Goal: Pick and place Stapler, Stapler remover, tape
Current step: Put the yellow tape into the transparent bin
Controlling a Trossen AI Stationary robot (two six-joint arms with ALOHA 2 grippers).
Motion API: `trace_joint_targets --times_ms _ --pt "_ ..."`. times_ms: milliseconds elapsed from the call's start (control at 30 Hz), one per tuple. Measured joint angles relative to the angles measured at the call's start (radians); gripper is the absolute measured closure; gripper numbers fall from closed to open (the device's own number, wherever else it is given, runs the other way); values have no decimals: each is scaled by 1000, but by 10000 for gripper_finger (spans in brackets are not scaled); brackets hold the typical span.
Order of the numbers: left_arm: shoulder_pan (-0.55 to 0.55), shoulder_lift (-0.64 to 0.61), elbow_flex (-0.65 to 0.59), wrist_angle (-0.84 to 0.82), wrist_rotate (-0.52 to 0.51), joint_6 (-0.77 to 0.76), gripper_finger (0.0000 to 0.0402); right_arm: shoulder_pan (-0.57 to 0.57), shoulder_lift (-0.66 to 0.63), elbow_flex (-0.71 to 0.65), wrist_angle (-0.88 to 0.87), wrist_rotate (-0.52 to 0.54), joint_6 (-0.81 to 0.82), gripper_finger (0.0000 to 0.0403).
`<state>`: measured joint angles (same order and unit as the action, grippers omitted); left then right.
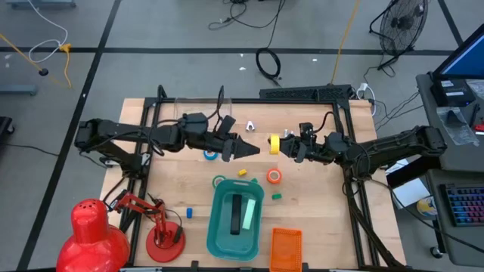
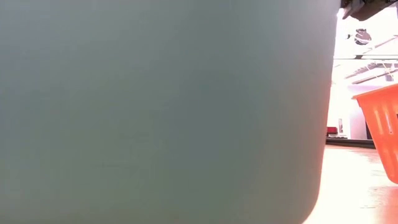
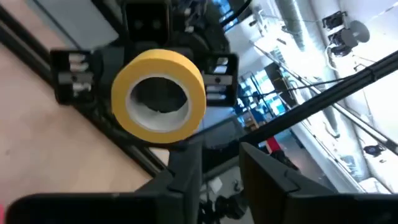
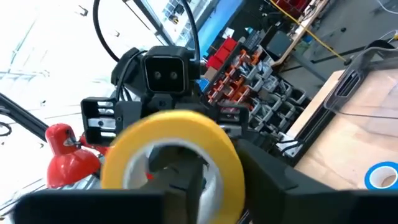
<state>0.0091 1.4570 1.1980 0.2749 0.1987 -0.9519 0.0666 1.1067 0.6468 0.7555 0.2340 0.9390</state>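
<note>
High view: the yellow tape [image 1: 274, 143] hangs in the air at the middle of the frame, between the two tools. The right tool [image 1: 290, 148] looks clamped on it. The left tool [image 1: 253, 149] points at it with fingers apart, so I think this is a hand-over. The teal bin [image 1: 215, 227] waits open at lower middle, with other things around. Blue tape [image 1: 209, 155] and orange tape [image 1: 274, 176] lie close below, so go slowly.
</note>
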Motion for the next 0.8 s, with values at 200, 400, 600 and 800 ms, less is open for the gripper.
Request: trace_joint_targets --times_ms 200,400,600,800 --pt "-2 -1 0 16 -16 52 248 0 0 0 43 -22 1 369" --pt "0 3 0 68 -68 26 226 0 0 0 42 -23 82 362" --pt "25 73 0 238 -19 -94 220 0 1 0 42 -19 92 367" --pt "19 166 0 362 11 -197 220 1 1 0 38 -10 86 365"
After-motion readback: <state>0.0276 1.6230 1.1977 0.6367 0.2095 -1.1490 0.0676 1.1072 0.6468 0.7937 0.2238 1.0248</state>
